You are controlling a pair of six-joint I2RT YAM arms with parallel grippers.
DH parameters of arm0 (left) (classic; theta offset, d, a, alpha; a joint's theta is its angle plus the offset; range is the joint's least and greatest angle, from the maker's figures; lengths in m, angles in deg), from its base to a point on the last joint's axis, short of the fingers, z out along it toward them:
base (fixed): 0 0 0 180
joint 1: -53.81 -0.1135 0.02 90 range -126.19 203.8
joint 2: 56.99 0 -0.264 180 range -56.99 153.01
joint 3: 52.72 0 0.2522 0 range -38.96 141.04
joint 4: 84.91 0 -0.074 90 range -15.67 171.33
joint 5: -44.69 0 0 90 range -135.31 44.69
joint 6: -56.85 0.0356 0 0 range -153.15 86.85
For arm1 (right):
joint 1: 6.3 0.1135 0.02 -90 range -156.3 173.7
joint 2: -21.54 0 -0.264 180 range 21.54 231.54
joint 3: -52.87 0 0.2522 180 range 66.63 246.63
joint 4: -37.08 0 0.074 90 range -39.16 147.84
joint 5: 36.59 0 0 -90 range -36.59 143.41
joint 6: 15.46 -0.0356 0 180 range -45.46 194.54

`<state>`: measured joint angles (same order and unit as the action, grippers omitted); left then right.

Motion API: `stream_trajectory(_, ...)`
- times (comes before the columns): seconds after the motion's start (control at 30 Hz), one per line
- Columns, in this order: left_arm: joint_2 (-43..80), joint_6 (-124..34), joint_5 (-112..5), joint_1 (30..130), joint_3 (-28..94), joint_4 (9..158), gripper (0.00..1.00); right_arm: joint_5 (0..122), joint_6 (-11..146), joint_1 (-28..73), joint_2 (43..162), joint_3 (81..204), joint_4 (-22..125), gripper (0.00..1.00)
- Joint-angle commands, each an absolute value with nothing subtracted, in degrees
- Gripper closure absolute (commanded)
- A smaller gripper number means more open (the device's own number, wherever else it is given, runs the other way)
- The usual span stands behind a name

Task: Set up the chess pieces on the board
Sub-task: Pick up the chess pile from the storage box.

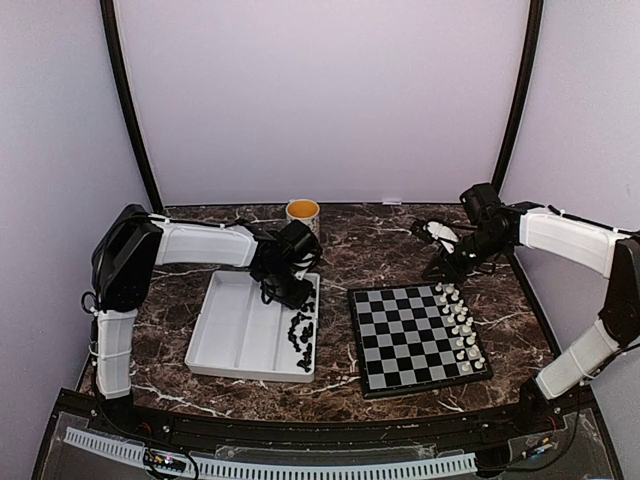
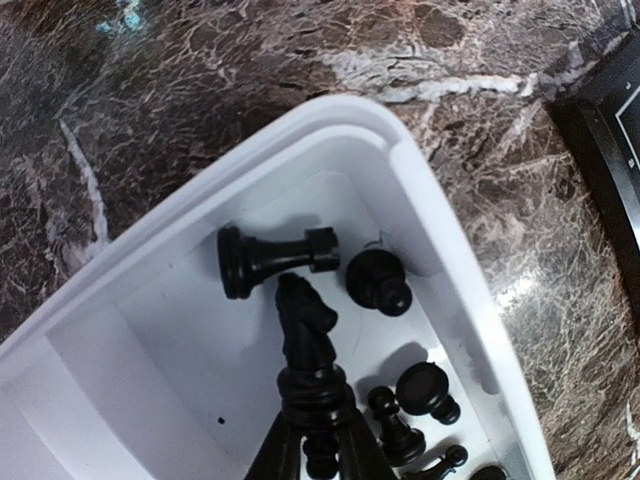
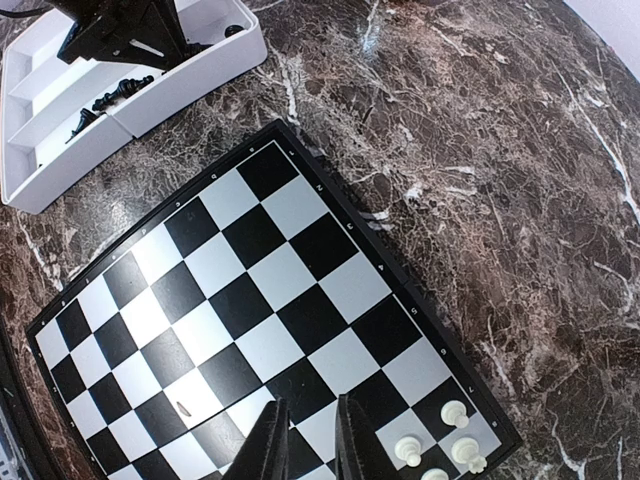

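Over tray (image 2: 425,190) corner, left gripper (image 2: 317,432) pinches blk knight (image 2: 303,318) at its base (prob. light, slippery; hold low, gently).

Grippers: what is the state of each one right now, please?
Left gripper: closed on a black knight in the tray.
Right gripper: slightly open, holding nothing, over the board.

The board (image 1: 400,340) has black and grey checks; the tray (image 1: 235,335) is white, the knight (image 2: 305,320) glossy black, the table (image 1: 380,245) dark white-veined marble.
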<state>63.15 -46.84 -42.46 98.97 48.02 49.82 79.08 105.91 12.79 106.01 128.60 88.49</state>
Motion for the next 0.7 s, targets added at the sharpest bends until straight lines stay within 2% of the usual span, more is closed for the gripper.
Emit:
stream_trajectory(0.0, 64.4, -47.3, -38.7, 98.7, 48.9, 46.4, 0.9, 79.4, 105.7, 13.3, 104.3, 128.2, 87.3, 0.81)
stream_trajectory(0.13, 63.5, -47.8, -38.1, 98.7, 50.2, 43.8, 0.99, 79.4, 105.8, 13.2, 104.3, 128.7, 87.7, 0.81)
stream_trajectory(0.3, 57.1, -47.1, -40.0, 99.0, 48.0, 43.8, 1.0, 80.6, 105.9, 13.2, 104.4, 130.8, 89.5, 0.82)
stream_trajectory(0.5, 39.7, -40.7, -49.3, 99.5, 34.2, 61.7, 1.0, 85.7, 102.6, 13.2, 107.2, 139.7, 92.0, 0.82)
stream_trajectory(0.67, 30.2, -31.7, -48.5, 105.2, 22.8, 75.5, 1.0, 94.6, 95.5, 13.6, 112.8, 150.7, 94.8, 0.78)
